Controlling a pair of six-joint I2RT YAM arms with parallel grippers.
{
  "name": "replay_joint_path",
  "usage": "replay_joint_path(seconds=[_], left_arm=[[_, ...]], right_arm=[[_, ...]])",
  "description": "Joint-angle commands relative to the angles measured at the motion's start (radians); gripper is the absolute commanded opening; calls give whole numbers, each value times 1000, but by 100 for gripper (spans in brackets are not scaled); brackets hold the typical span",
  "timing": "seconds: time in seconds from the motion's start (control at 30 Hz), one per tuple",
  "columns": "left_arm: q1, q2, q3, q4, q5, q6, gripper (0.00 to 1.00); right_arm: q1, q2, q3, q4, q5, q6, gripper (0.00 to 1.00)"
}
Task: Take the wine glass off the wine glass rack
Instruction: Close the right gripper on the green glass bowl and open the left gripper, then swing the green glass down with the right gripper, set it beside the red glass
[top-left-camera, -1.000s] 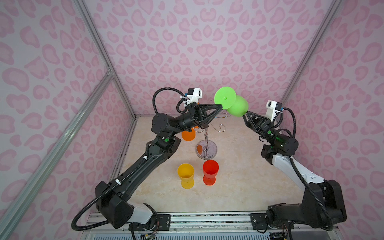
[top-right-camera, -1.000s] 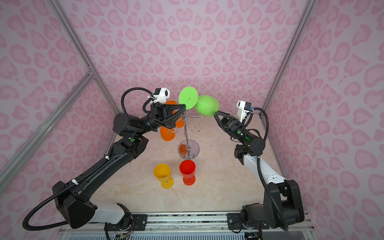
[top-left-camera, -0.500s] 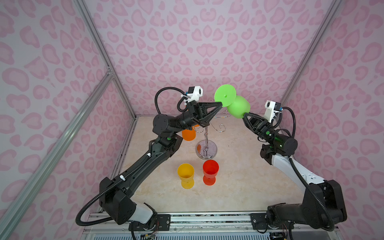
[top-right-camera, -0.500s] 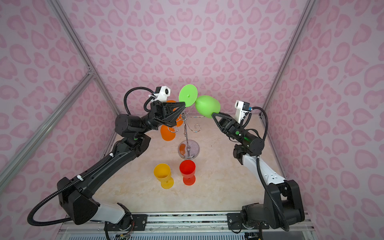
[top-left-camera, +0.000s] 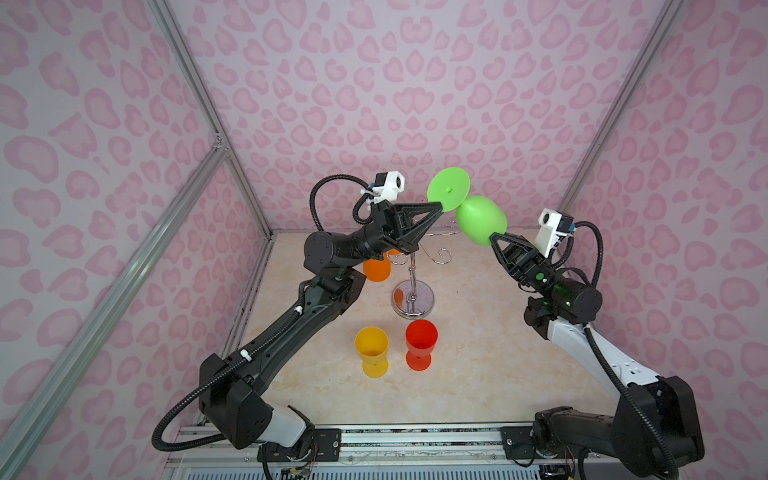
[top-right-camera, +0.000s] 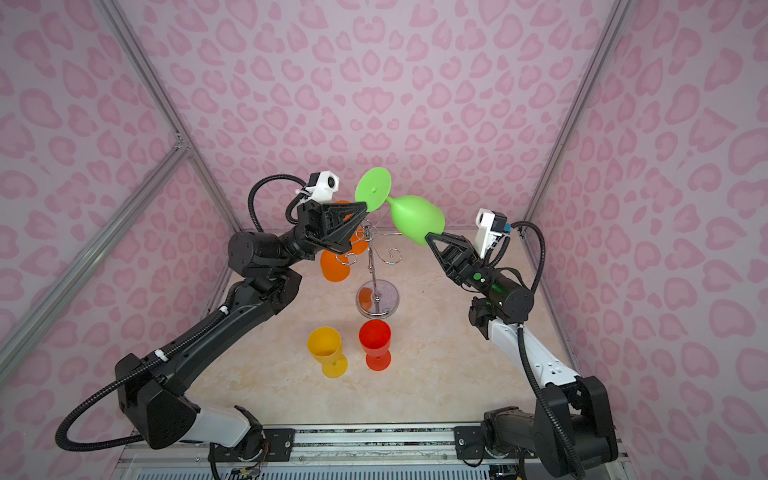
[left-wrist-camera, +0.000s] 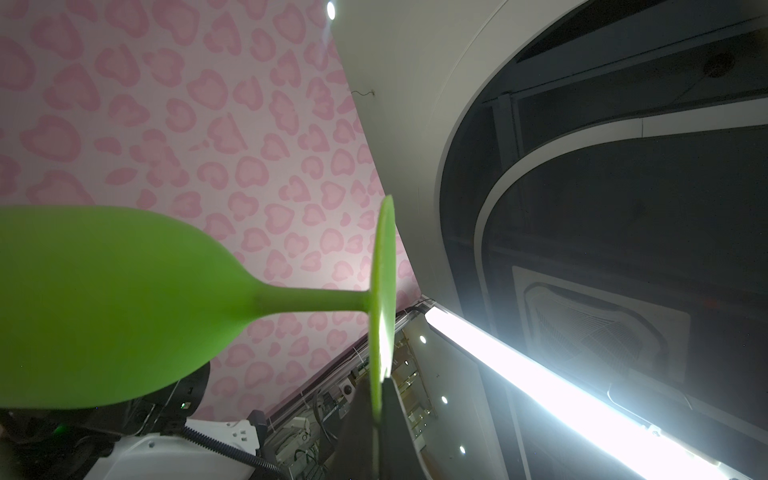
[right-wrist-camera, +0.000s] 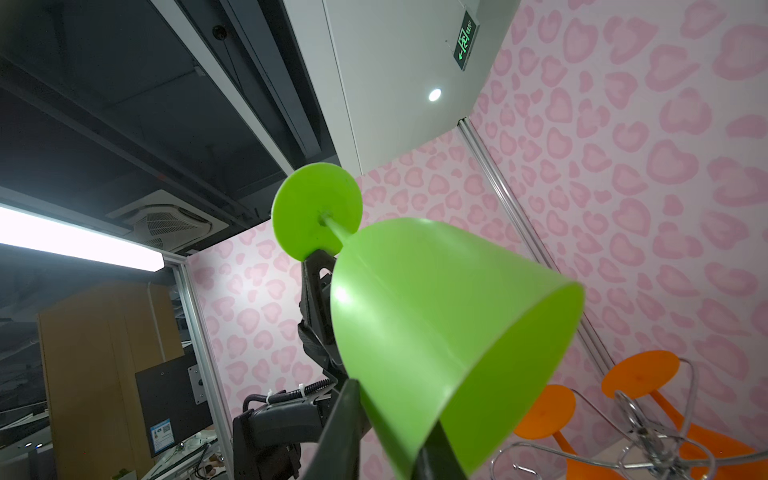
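Observation:
A green wine glass (top-left-camera: 480, 220) (top-right-camera: 415, 218) hangs in the air on its side, above and clear of the chrome wine glass rack (top-left-camera: 412, 270) (top-right-camera: 376, 274). My left gripper (top-left-camera: 440, 204) (top-right-camera: 365, 204) is shut on the edge of its round foot (left-wrist-camera: 384, 266). My right gripper (top-left-camera: 491, 237) (top-right-camera: 427, 237) is closing on the bowl's rim. In the right wrist view one finger (right-wrist-camera: 345, 419) lies outside the bowl wall (right-wrist-camera: 436, 311) and the other inside it. Two orange glasses (top-left-camera: 376, 268) (right-wrist-camera: 642, 380) hang upside down on the rack's arms.
A yellow glass (top-left-camera: 371, 347) and a red glass (top-left-camera: 421, 338) stand upright on the beige table (top-left-camera: 478, 365), in front of the rack's round base (top-left-camera: 412, 297). Pink patterned walls with metal posts close in the sides and back.
My right gripper's jaws are closing onto the rim of the green bowl. The left gripper keeps its hold on the foot, and the glass has barely shifted.

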Motion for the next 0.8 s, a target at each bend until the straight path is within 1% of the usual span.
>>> replay_joint_path(seconds=[0.0,0.1,0.23,0.3,0.43,0.5,0.57,0.67,0.73,0.77], left_arm=[[-2,12,-4,45,0,11,5],[-2,22,-5,72,-6,-9,9],[-1,34,-9,102,-11,-30,14],[-1,40,-9,112,-11,-35,19],[0,55,-12,139,-10,-45,35],[-1,69,-12,156,-9,-51,49],[-1,80,-12,173,-6,-55,57],[-1,88,-8,186,15,-24,64],[-1,80,-3,153,47,39,68],[-1,69,-5,127,63,83,70]], right_arm=[[3,-18,-15,32,3,-34,10],[3,-35,-27,32,18,-39,0],[1,-53,-38,32,35,-37,0],[-4,-60,-43,32,41,-34,0],[-20,-73,-41,31,54,-18,0],[-30,-79,-34,31,60,-13,0],[-42,-79,-22,22,61,-4,0],[-64,-84,11,-58,55,-2,0],[-83,-99,43,-179,31,-31,0],[-94,-113,60,-261,16,-65,0]])
